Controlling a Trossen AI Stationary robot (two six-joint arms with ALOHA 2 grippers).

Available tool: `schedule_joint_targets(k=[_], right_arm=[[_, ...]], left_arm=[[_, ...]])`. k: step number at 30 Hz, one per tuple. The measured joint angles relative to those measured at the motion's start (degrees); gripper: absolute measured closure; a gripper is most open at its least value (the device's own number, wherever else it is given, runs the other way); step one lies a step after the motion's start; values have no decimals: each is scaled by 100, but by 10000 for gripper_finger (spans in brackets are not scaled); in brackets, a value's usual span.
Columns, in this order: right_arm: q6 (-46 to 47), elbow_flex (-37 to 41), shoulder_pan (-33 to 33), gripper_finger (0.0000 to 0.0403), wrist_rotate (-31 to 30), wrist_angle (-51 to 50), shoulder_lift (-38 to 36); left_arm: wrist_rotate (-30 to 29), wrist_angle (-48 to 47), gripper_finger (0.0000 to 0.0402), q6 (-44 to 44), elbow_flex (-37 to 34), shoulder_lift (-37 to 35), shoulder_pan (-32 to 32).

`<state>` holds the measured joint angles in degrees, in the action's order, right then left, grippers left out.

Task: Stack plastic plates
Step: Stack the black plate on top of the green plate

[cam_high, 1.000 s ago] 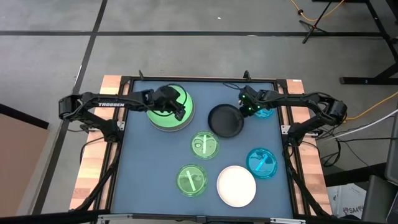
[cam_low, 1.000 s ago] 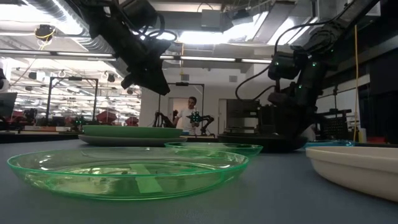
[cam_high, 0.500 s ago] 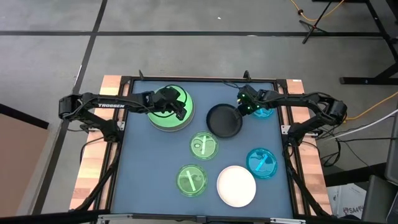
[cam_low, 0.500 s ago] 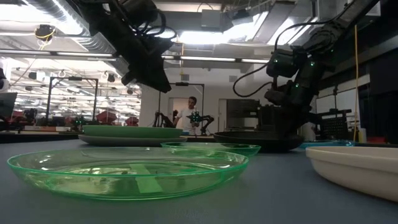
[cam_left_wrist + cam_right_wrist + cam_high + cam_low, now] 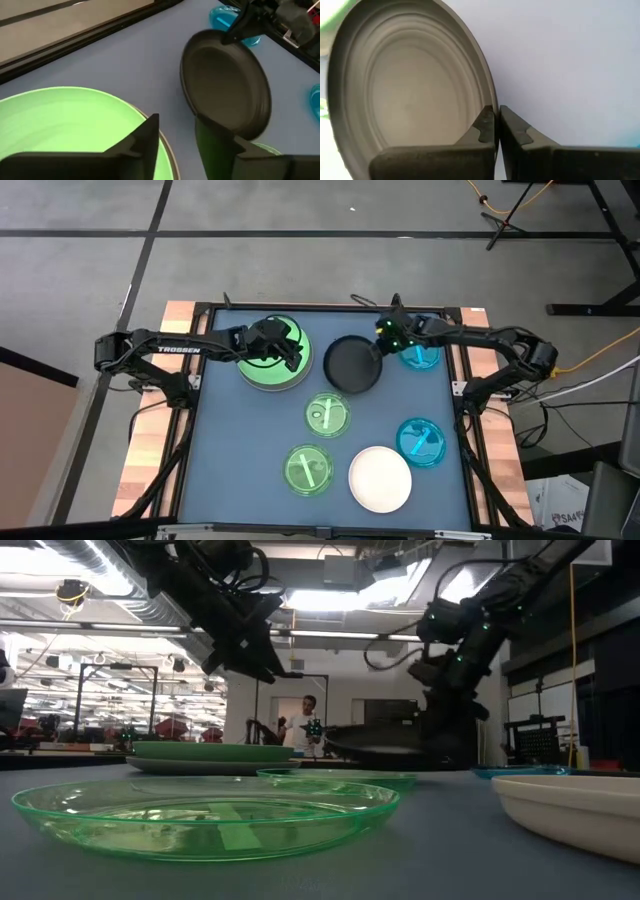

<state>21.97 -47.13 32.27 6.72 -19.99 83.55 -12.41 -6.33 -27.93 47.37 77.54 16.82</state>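
The black plate [image 5: 350, 368] [image 5: 405, 95] hangs in my right gripper [image 5: 378, 346] [image 5: 497, 122], which is shut on it near the table's far edge. In the low view the black plate [image 5: 375, 740] floats above the table. The light green plate [image 5: 268, 362] rests in the grey plate [image 5: 309, 362] at far left. My left gripper [image 5: 290, 357] [image 5: 175, 135] hovers open over the green plate's right part. Two small green plates [image 5: 328, 412] [image 5: 308, 469], the white plate [image 5: 380, 478] and two cyan plates [image 5: 420, 442] [image 5: 421, 354] lie flat on the table. My right gripper pinches the black plate's rim [image 5: 489, 97] on its far right side, one finger on the plate's inner face and one on its outer. The fingers come from the table's right, slanting down. The plate is lifted clear of the table and slightly tilted.
The table is a blue mat inside a black frame [image 5: 200, 310]. Free mat lies along the left side [image 5: 230, 450] and between the green and black plates. A person stands far off in the room [image 5: 308, 720].
My right gripper has risen and moved toward the table's left and far edge, keeping its hold. The black plate has left the mat and now hangs clear, shifted slightly toward the green plate. My left gripper stayed over the green plate.
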Motion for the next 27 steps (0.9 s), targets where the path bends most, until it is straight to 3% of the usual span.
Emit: schedule_joint_targets(k=[7, 15, 27], right_arm=[[-101, -504, 2, 402, 37, -7, 0], [-106, -876, 0, 402, 37, -3, 0], [-108, -1279, 0, 402, 37, 63, 0]], left_arm=[[-16, 349, 244, -45, 0, 0, 0], [-356, 828, 242, -203, 0, 2, 2], [-372, 1003, 242, -329, 0, 2, 2]])
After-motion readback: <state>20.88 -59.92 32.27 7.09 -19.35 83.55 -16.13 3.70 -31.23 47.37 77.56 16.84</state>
